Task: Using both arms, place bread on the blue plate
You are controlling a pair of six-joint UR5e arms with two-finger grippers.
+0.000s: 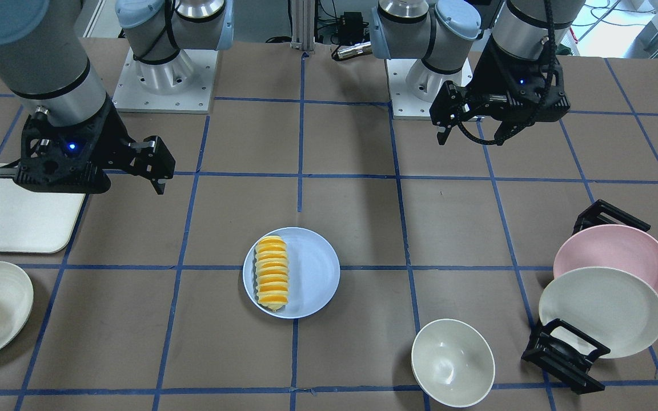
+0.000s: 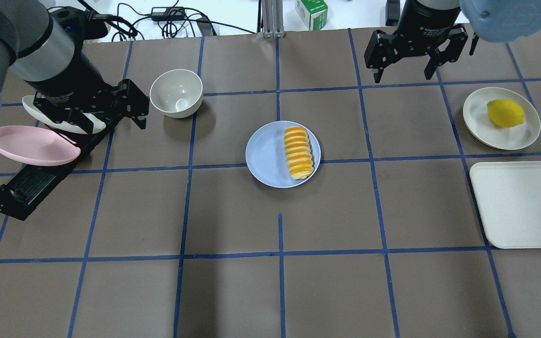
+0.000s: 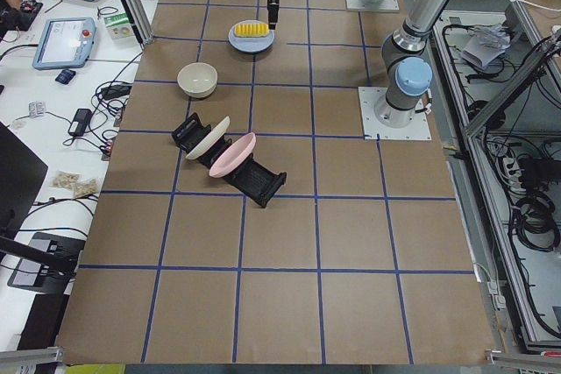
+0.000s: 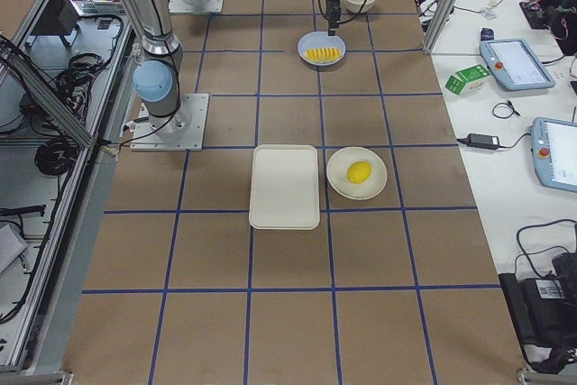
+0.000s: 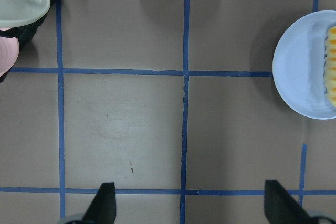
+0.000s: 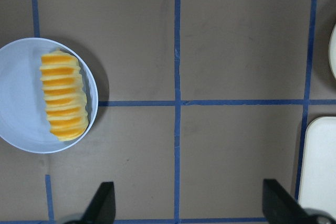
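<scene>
The bread lies on the blue plate, resting flat on the half of the plate toward the robot's right, close to the rim but inside it. Its long axis runs front to back across the table, away from the robot's base, crosswise to the line between the two arms. I judge the placing done, and what remains is only to keep both arms off the plate.

The right gripper hangs above the table, well apart from the plate, with its jaws spread wide and nothing between them. The left gripper is likewise spread wide and empty, raised near the white bowl and the black rack that carries the pink plate. The bread sits between the two grippers, and I judge the right one somewhat nearer.

The right wrist view takes in most of the plate and the whole loaf at its left. The left wrist view catches only part of the plate and a sliver of loaf at its right border. The overhead and front views show both grippers and the plate together. The two side views are too small for me to read the jaws.

Beyond the right gripper, a lemon sits on a cream plate beside a white tray.
</scene>
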